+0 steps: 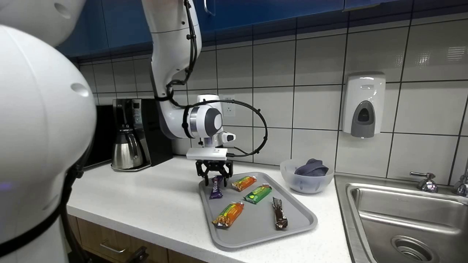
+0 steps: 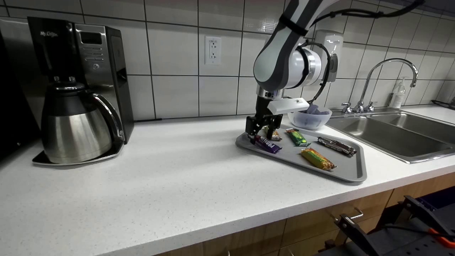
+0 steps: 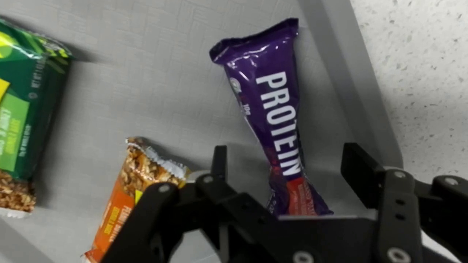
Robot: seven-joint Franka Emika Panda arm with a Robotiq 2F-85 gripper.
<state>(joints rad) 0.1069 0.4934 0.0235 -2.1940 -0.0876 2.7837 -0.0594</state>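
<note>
Spread apart at the claw (image 3: 287, 168), with one finger (image 3: 220, 160) on either side of a purple protein bar (image 3: 272, 120) and a gap visible along each edge of the wrapper. As for the bar, lying flat on a gray tray (image 3: 146, 102), just inside the rim, and stretching from between the fingertips toward 12 o'clock in the wrist view. In that view, showing an orange bar (image 3: 124, 197) near the claw between 8 and 9 o'clock, partly hidden by it, then a green bar (image 3: 25, 120) farther out between 9 and 10. In an exterior view, with the claw as dial center, showing another orange bar (image 1: 228, 214) at 5 o'clock and a dark brown bar (image 1: 280, 213) at 4. Beyond the tray, revealing a translucent bowl (image 1: 303, 185) at 3 with a slate-blue cloth (image 1: 310, 168) inside, and a steel sink (image 1: 350, 215) between 3 and 4. Well apart, between 9 and 10, showing a steel carafe (image 1: 124, 155).
</note>
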